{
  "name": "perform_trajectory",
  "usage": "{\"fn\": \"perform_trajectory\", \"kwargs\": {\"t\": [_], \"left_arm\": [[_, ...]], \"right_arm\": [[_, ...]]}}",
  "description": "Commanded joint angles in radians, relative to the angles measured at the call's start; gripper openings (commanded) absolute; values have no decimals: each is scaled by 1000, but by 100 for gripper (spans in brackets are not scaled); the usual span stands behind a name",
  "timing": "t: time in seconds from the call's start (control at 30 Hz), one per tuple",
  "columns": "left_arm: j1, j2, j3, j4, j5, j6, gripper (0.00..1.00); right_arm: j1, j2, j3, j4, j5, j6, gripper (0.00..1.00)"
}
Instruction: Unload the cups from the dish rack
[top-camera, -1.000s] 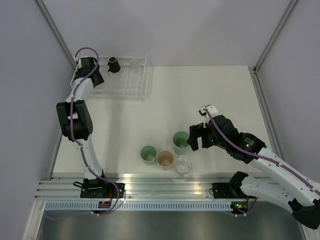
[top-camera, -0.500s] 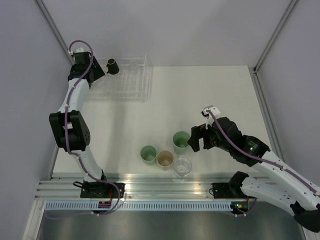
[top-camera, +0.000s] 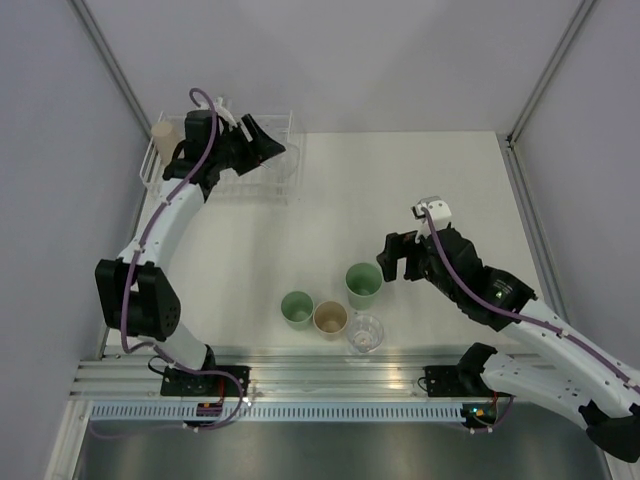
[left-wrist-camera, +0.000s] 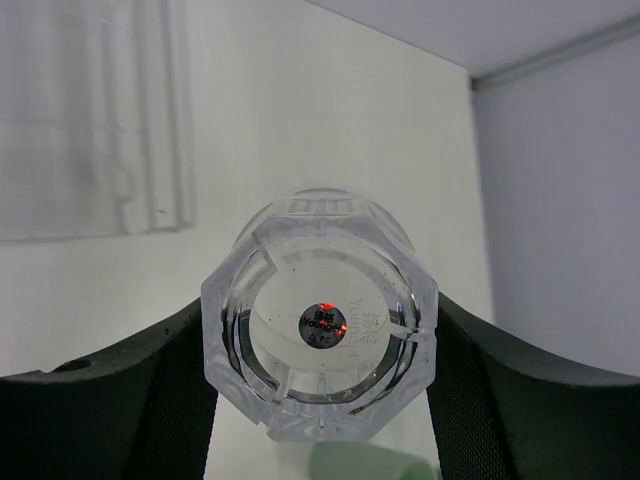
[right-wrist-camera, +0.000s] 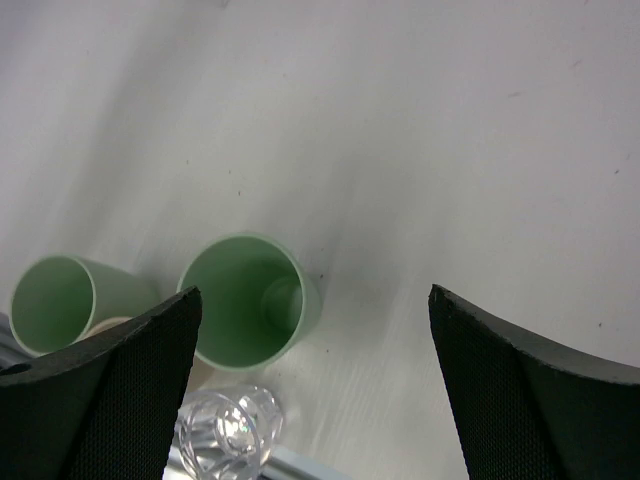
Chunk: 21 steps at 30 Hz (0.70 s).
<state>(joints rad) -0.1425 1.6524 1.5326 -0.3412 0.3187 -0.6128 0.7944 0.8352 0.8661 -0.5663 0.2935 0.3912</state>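
at the near table edge stand four unloaded cups: two mint green tumblers (top-camera: 297, 309), a tan tumbler (top-camera: 330, 318) and a clear plastic tumbler (top-camera: 366, 333). right gripper (top-camera: 392, 268) hangs just beside them, jaws wide apart, empty. far left, left gripper (top-camera: 265, 145) is part-closed on a clear faceted plastic cup (left-wrist-camera: 320, 325), lifted at the right end of the clear plastic dish rack (top-camera: 255, 185). a beige cup (top-camera: 163, 130) sits at the rack's far-left corner. step: carry-out. next: bring it near and set it upright clear of the others. base sticker print is unreadable.

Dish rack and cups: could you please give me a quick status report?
Left claw shut on clear cup, by the rack. Right claw open, empty, beside green cup. Tan cup at rack's left end. Nothing blocking.
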Motion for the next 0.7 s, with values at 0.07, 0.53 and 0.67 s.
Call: {"fn": "perform_trajectory", "kwargs": {"t": [0.07,0.53,0.67], "left_arm": [[7,-195,-210,334,452,-243,2],[-17,-220,-750,1888,760,-1326,2],[-42,-204,-796,1999,767,-1400,2]], "right_arm": [[-3,16,42,204,159,-43,98],[-40,33,-145,831,-444,-126,98],[-53,71,-136,893,-494,-120,98]]}}
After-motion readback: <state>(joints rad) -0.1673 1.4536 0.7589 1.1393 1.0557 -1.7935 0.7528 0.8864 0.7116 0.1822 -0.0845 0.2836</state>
